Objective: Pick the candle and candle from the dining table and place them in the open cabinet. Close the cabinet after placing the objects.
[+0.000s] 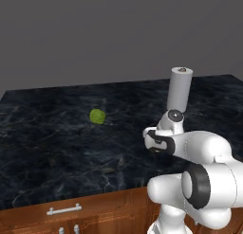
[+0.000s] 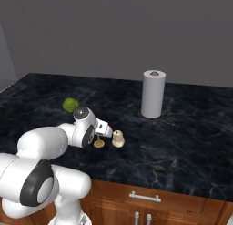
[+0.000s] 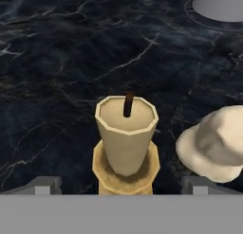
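Slim pale taper candle (image 3: 126,133) w/ dark wick stands upright on its gold candlestick base (image 3: 126,174), on the black marble bench (image 2: 191,137) toward the front edge, about mid-length. Squat lumpy cream candle (image 3: 216,145) sits just beside it, apart but close. The claw (image 3: 121,184) hovers right over the taper, fingertips (image 3: 45,184) spread wide apart w/ the taper centred between them, nothing held. Main risk, as a judgement: the far fingertip comes down next to the lumpy candle, so descending or closing could nudge or tip it. Taper is narrow and top-heavy on a small base; an off-centre squeeze could topple it or let it slip. Further out: white paper-towel roll (image 2: 153,94) toward the back edge, green ball (image 2: 70,104) off toward the other end, both well apart.
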Motion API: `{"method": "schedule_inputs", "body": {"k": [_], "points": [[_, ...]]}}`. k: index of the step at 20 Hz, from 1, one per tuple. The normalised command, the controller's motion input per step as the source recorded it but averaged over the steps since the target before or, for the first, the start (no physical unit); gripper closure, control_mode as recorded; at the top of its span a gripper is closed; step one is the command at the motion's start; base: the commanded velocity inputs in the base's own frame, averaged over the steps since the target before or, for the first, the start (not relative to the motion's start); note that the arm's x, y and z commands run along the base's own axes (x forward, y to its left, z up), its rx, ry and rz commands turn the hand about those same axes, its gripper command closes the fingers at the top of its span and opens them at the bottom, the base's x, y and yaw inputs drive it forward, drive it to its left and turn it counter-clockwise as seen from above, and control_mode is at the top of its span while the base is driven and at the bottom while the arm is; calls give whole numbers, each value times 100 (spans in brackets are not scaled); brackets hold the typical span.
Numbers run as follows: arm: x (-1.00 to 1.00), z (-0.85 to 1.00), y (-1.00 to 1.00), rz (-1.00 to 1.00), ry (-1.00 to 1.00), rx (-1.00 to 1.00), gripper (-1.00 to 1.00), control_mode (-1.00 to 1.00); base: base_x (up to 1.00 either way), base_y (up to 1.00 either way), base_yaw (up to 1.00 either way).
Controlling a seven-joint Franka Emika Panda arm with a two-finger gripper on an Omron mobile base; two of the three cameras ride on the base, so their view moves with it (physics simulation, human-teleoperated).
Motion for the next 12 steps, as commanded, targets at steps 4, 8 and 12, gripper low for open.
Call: {"method": "schedule_inputs", "body": {"k": [4,8,12], "points": [[7,0,0,5,-9,0,-100,-100,0,0,0],[7,0,0,5,-3,0,-100,-100,0,0,0],[1,-16,0,5,0,0,-100,-100,0,0,0]]}}
